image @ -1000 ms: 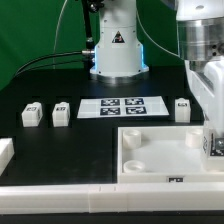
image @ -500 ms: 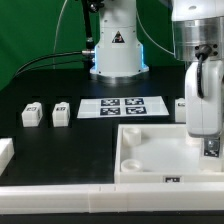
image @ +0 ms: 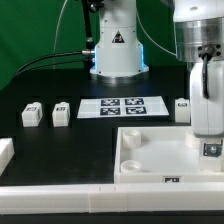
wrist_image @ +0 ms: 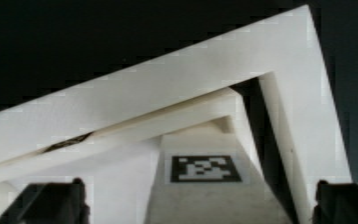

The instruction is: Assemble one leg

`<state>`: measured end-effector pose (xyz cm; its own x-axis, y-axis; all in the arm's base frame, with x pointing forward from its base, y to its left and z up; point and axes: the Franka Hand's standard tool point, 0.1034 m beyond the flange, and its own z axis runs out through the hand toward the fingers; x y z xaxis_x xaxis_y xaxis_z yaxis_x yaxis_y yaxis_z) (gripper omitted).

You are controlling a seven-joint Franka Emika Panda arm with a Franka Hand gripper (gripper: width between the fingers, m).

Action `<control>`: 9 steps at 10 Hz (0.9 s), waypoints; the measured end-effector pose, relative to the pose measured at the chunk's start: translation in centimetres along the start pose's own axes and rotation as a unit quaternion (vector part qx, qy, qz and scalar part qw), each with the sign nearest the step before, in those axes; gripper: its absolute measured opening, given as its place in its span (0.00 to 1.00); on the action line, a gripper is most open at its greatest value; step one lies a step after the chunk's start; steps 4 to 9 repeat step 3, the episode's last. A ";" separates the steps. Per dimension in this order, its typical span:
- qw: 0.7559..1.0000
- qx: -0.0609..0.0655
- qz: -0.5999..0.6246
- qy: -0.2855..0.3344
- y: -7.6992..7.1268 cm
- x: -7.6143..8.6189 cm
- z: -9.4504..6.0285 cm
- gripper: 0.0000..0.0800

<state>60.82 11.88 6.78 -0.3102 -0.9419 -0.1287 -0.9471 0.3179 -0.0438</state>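
The leg (image: 210,150), a small white peg with a square tag, stands upright at the right side of the large white panel (image: 155,160). My gripper (image: 207,139) hangs right above it. In the wrist view the leg (wrist_image: 201,168) lies between my two dark fingertips (wrist_image: 51,204), with a gap on each side, and the panel's corner (wrist_image: 247,70) runs behind it. My gripper (wrist_image: 197,206) is open and holds nothing. Three more legs stand on the black table: two at the left (image: 31,115) (image: 62,113) and one at the right (image: 182,108).
The marker board (image: 122,106) lies flat behind the panel. The robot's base (image: 113,52) stands at the back. A long white rail (image: 90,196) runs along the front edge, and a white block (image: 5,152) sits at the exterior view's left.
My gripper has opened. The leg has stayed in place on the panel.
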 end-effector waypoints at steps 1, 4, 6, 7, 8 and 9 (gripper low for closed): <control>1.000 0.000 -0.002 0.000 0.0 0.0 0.0 0.81; 1.000 0.000 -0.005 0.000 0.0 0.0 0.0 0.81; 1.000 0.000 -0.005 0.000 0.0 0.0 0.0 0.81; 1.000 0.000 -0.005 0.000 0.0 0.0 0.0 0.81; 1.000 0.000 -0.005 0.000 0.0 0.0 0.0 0.81; 1.000 0.000 -0.005 0.000 0.0 0.0 0.0 0.81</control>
